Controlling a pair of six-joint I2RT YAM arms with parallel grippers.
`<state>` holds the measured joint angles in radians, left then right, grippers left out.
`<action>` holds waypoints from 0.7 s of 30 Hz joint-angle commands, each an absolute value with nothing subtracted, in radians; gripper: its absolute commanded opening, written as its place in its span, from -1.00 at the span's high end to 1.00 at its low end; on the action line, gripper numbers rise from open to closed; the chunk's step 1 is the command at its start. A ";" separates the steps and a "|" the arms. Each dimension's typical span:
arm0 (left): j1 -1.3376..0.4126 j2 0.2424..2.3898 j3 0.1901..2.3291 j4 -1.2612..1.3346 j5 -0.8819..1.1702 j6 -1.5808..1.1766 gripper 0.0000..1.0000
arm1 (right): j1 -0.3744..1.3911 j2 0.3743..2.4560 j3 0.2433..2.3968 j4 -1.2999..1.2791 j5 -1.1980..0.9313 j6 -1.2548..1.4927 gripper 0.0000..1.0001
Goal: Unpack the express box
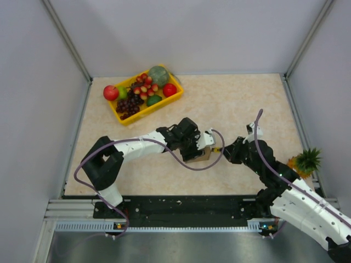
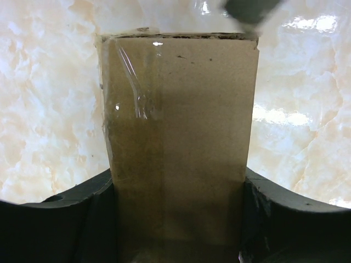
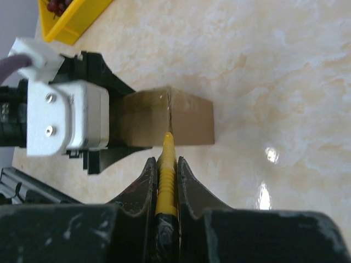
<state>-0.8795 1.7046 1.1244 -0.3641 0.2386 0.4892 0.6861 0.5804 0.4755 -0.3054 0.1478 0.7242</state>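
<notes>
While the express box [image 1: 201,155] (5 o'clock of the fruit tray [image 1: 159,107]) is clamped by the left claw [image 2: 178,189] and a yellow tool [image 3: 167,147] pinched in the right claw [image 3: 166,163], it could be shoved loose by overpressure.

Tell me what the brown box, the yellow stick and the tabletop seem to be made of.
The box looks like plain cardboard, matte brown, with a strip of clear glossy tape that wrinkles and catches light. The stick is probably hard plastic, ridged and mostly yellow. The tabletop is polished cream marble or a laminate imitating it, veined and showing bright reflections.
</notes>
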 commanded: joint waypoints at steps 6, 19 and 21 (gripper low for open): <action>-0.851 1.720 1.152 -0.413 0.164 0.445 0.11 | 0.709 0.586 0.736 -0.564 0.244 0.732 1.00; -0.850 1.496 1.134 -0.299 0.224 0.407 -0.98 | 0.704 0.775 0.844 -0.706 0.402 0.824 1.00; -0.851 1.426 1.115 -0.290 0.232 0.394 -0.98 | 0.695 0.816 0.839 -0.707 0.410 0.841 1.00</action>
<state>-0.8516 1.5848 1.1339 -0.3626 0.2024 0.4194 0.6983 0.7681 0.7948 -0.6743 0.3435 0.7933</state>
